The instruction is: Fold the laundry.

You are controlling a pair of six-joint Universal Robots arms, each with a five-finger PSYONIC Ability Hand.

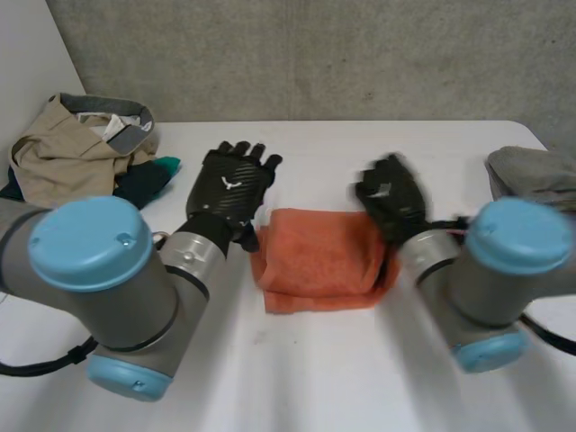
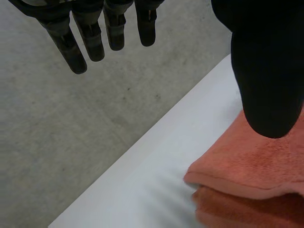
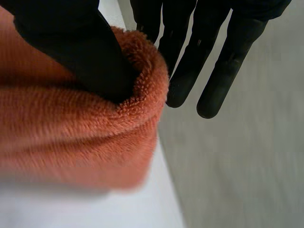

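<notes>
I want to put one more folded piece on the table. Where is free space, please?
Free: the near part of the white table, in front of the folded orange terry towel; also the far strip behind it. Crowded: the far left corner, with the beige-and-teal clothes pile, and the right edge, with the folded grey cloth.

— Is there anything you can read here, a word, a brand, a number?
— No, you won't find any. The one sign is a small white emblem on the back of each hand: a winged shape, no letters.
— And the pile of clothes?
— There's a white scrap by its grey collar, too small for you to read.
</notes>
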